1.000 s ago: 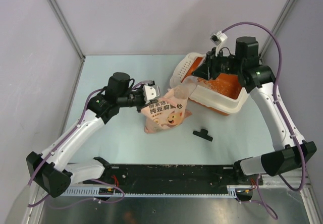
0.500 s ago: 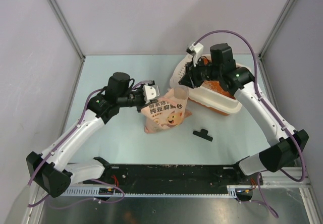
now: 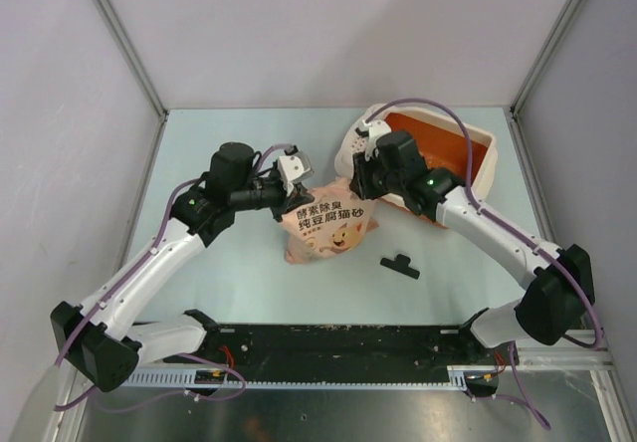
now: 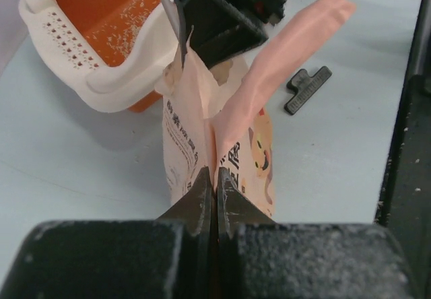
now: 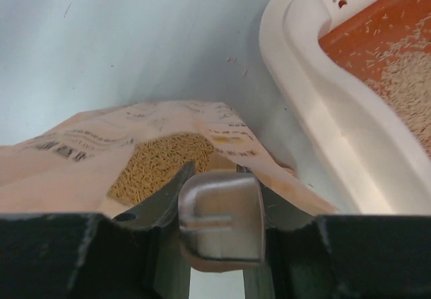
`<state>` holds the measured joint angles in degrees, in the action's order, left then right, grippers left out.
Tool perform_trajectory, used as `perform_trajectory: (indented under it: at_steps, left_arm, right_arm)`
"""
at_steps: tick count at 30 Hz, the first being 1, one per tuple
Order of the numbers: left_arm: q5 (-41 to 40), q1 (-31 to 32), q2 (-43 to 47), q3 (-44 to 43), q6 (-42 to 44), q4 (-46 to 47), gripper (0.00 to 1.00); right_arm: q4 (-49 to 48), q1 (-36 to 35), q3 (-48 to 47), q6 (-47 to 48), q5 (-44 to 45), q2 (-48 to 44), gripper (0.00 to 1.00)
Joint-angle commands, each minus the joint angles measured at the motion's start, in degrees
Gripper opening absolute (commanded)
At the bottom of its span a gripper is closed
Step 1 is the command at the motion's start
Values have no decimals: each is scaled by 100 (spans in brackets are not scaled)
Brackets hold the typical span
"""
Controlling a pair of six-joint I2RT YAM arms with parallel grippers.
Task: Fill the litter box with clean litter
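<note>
Pale blue-green table (image 3: 229, 143) between grey walls carries 2 containers. At 1 o'clock from its centre sits the litter box (image 4: 124, 80), open side up, with a thin patch of clean litter (image 5: 411, 87) and scattered grains on its orange floor. Near the centre, at 8 o'clock from the box, the pink bag (image 3: 323, 225) stands with its mouth open, and more clean litter shows inside it. A black clip (image 3: 399, 265) lies at 5 o'clock from the bag.

The left gripper (image 4: 215, 178) is pinched tight on a fold of the bag's top edge. The right gripper (image 5: 221, 178) is closed partway on the handle of a clear scoop (image 5: 219, 221), held right at the bag's mouth.

1 second ago the right arm and scoop hung over the litter box, covering much of it. That arm has since swung toward 8 o'clock to the bag, so more of the orange inside shows. The left gripper has kept its hold on the bag.

From above, the box's long axis runs roughly from 10 to 4 o'clock, with the perforated ledge (image 4: 64, 40) at the 10 o'clock end, nearest the bag
</note>
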<state>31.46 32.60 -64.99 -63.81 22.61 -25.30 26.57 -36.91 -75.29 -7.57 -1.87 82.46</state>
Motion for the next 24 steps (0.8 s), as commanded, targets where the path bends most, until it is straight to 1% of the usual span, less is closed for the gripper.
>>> perform_trajectory:
  at_steps: [1, 2, 5, 6, 7, 9, 10, 11, 12, 13, 16, 17, 20, 21, 23, 24]
  left_arm:
    - [413, 1, 250, 97, -1231, 851, 0]
    - [448, 1, 233, 167, -1415, 895, 0]
    - [457, 1, 206, 298, -1584, 992, 0]
    - [475, 1, 197, 334, -1584, 1035, 0]
    - [466, 1, 189, 352, -1584, 1053, 0]
    - [448, 1, 145, 404, -1567, 1106, 0]
    - [448, 1, 119, 422, -1558, 1124, 0]
    - [422, 1, 118, 431, -1514, 1124, 0]
    - [413, -8, 83, 457, -1497, 1132, 0]
    - [396, 1, 74, 466, -1479, 1124, 0]
    - [369, -8, 92, 536, -1365, 1124, 0]
    - [361, -8, 118, 563, -1295, 1115, 0]
    - [352, 1, 180, 616, -1076, 1054, 0]
    - [291, -8, 189, 607, -1022, 984, 0]
    - [211, -8, 197, 615, -926, 922, 0]
    - [176, -8, 180, 589, -908, 852, 0]
  right_arm:
    - [-819, -203, 681, -621, 845, 15, 0]
    - [-933, -203, 917, -710, 837, 42, 0]
    - [-1303, -317, 1313, -947, 548, 95, 0]
    - [-1329, -326, 1402, -1104, 373, 121, 0]
    - [-1330, -265, 1464, -1428, -11, 165, 0]
    - [-1373, -177, 1639, -1860, -382, 218, 0]
    - [-1426, -20, 1683, -2053, -915, 244, 0]
    - [-1452, 60, 1701, -2455, -1129, 288, 0]
    - [-1557, 130, 1701, -2564, -1340, 289, 0]
    - [-1662, 209, 1701, -2643, -1760, 280, 0]
    - [-1936, 648, 1588, -2916, -2368, 324, 0]
    - [-1962, 945, 1552, -2995, -2449, 350, 0]
    - [-2103, 1369, 1369, -3337, -2739, 403, 0]
    - [-2007, 1631, 1307, -3582, -2740, 429, 0]
    - [-1910, 1844, 1105, -3812, -2713, 438, 0]
    - [-2023, 2019, 1069, -3856, -2801, 447, 0]
